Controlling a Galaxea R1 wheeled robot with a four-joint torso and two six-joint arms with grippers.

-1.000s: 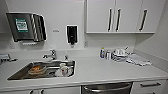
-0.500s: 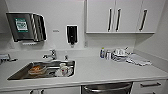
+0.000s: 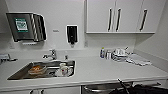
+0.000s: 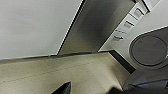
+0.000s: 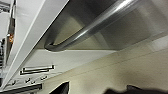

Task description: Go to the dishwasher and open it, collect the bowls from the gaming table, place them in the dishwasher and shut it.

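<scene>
We stand at the white desk (image 3: 100,71), with the sink (image 3: 42,70) as our landmark. The dishwasher (image 3: 105,88) sits under the desk's front edge, off to the right of the sink, and its stainless front is shut as far as we can judge. In the right wrist view its bar handle (image 5: 100,21) runs large and close across the steel front, so our right arm seems to be near it; a dark arm part shows low in the head view, further from the sink than the dishwasher. In the left wrist view the steel panel (image 4: 100,27) stands above the tan floor (image 4: 62,72).

We cannot tell how far either gripper is open, nor whether anything is held. We judge the task barely begun: we have reached the dishwasher, but opening it, fetching the bowls, loading and closing all remain.
</scene>
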